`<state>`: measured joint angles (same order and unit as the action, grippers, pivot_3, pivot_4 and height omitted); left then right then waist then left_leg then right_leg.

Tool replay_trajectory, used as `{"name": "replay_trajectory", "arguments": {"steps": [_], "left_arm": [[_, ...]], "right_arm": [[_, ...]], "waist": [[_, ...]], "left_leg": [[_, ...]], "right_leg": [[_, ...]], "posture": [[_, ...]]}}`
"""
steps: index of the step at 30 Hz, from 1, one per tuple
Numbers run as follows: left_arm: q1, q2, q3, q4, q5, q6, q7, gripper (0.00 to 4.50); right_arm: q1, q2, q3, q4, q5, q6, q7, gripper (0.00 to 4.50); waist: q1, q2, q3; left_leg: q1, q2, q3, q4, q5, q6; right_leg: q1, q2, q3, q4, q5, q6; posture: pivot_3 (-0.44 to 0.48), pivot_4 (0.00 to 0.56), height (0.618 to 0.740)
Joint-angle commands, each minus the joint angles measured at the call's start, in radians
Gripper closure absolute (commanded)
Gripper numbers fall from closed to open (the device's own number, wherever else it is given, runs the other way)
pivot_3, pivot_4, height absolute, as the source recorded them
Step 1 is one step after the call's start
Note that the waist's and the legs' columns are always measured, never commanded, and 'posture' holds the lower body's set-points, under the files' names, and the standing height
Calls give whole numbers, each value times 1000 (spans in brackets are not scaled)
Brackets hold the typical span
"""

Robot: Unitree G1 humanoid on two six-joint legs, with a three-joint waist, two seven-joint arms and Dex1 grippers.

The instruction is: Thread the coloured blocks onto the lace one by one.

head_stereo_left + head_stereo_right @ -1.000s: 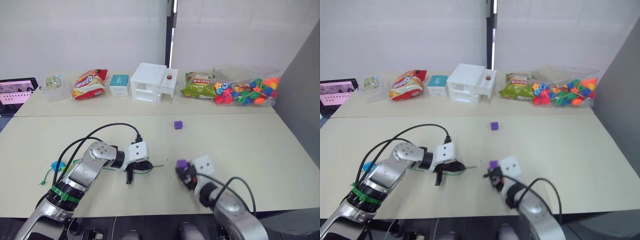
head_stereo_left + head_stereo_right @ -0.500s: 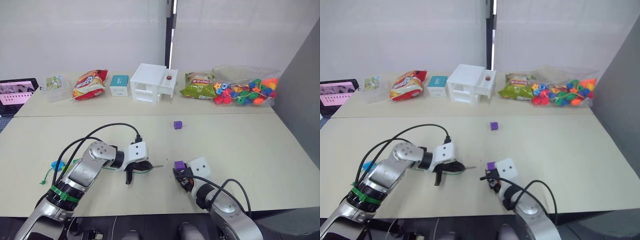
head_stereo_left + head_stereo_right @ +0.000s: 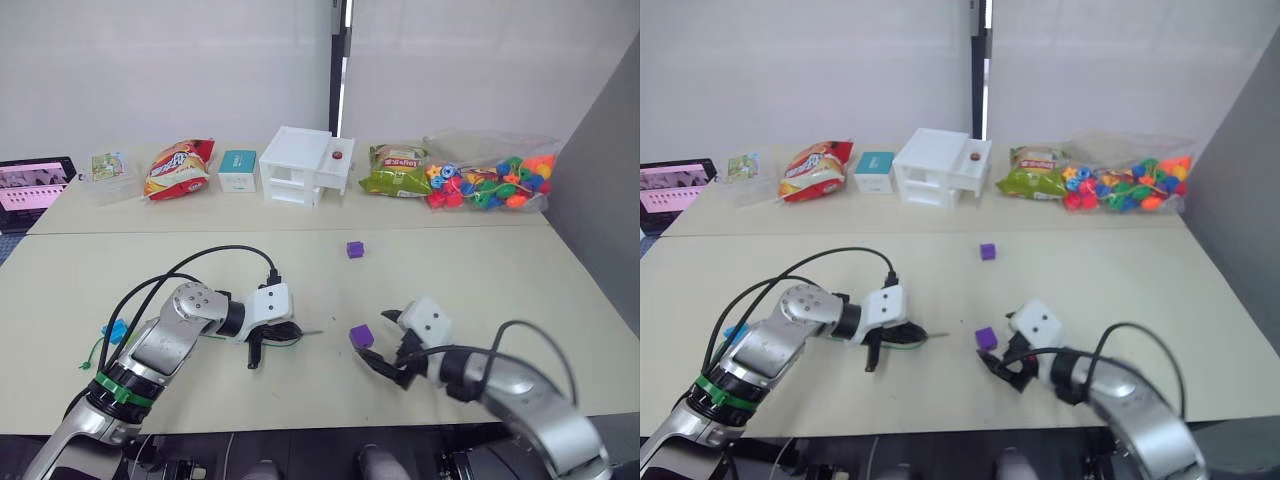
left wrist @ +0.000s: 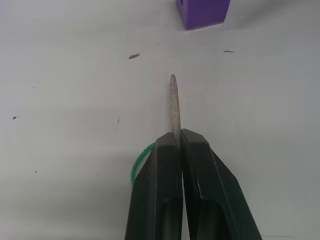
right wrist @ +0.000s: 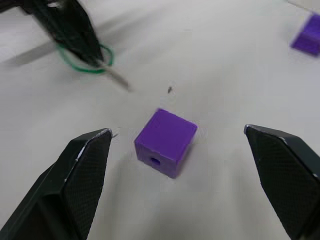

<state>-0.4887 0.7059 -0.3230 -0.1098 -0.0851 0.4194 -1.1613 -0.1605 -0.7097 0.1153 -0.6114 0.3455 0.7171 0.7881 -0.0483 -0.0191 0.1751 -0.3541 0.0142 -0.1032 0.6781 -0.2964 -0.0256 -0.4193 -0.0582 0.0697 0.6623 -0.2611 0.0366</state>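
Blocks: two purple (image 3: 361,336) | left claw (image 4: 176,145) pinches lace (image 4: 174,102) | right claw (image 5: 187,150) wide, empty

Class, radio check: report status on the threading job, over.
Left gripper shut on lace tip. Right gripper open, straddling purple block on table. Path between unobstructed.

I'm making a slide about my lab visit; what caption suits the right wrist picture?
Open right tool straddles a purple cube bead on the table, hole facing the camera.
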Motion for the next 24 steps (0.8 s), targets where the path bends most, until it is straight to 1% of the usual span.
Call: {"name": "replay_trajectory", "arguments": {"steps": [1,3,5,8,10,14,15,19,20,21,23,24], "left_arm": [[0,14,20,-36,-15,-7,-9,4500],[8,16,20,-50,-15,-2,-7,4500],[25,22,28,-79,-19,14,0,4500],[50,31,38,-123,-20,38,11,4500],[69,38,45,-152,-23,52,16,4500],[94,49,51,-193,-30,75,27,4500],[98,51,53,-202,-33,82,31,4500],[106,58,55,-221,-42,101,41,4500],[107,60,54,-225,-44,104,44,4500],[107,61,53,-228,-46,106,46,4500],[105,61,50,-234,-49,114,48,4500],[103,60,49,-237,-50,117,48,4500]], "right_arm": [[-177,-76,104,186,-27,-169,267,33],[-260,-80,150,281,-39,-232,355,33],[-368,-54,225,439,-105,-353,446,33],[-479,-7,300,646,-188,-529,541,33],[-520,17,329,735,-209,-612,607,33],[-557,50,344,846,-240,-708,664,33],[-562,57,342,865,-242,-723,676,544],[-574,80,321,911,-244,-753,697,1840],[-573,83,315,912,-242,-756,697,2326],[-570,87,309,913,-237,-753,696,2567],[-554,94,291,900,-231,-736,671,3269],[-543,98,278,887,-226,-712,650,3330]], "waist": [[-3,0,0],[0,0,0],[1,0,0],[1,0,0],[2,0,0],[6,0,0],[6,0,0],[5,0,0],[4,0,0],[3,0,0],[2,0,0],[3,0,0]], "left_leg": [[1,0,0,1,0,0],[0,0,1,0,0,0],[0,0,1,1,0,0],[-1,0,1,1,0,0],[-1,0,1,1,0,0],[-3,-1,1,1,0,1],[-3,0,1,1,0,1],[-2,0,1,1,0,1],[-2,0,1,1,0,1],[-2,0,1,1,0,1],[-2,0,1,1,0,1],[-2,0,0,1,0,1]], "right_leg": [[0,0,0,0,0,0],[0,0,0,-2,0,0],[0,0,0,0,0,0],[-1,-1,0,0,0,0],[-2,-1,0,1,0,0],[-3,-2,0,1,0,0],[-3,-2,0,1,0,0],[-3,-2,0,1,0,0],[-3,-2,0,2,0,0],[-3,-2,0,2,0,0],[-3,-2,0,2,0,0],[-3,-2,0,2,0,0]], "posture": [[0,150,740],[0,150,740],[0,150,740],[0,150,740],[0,150,740],[0,150,740],[0,150,740],[0,150,740],[0,150,740],[0,150,740],[0,150,740],[0,150,740]]}}
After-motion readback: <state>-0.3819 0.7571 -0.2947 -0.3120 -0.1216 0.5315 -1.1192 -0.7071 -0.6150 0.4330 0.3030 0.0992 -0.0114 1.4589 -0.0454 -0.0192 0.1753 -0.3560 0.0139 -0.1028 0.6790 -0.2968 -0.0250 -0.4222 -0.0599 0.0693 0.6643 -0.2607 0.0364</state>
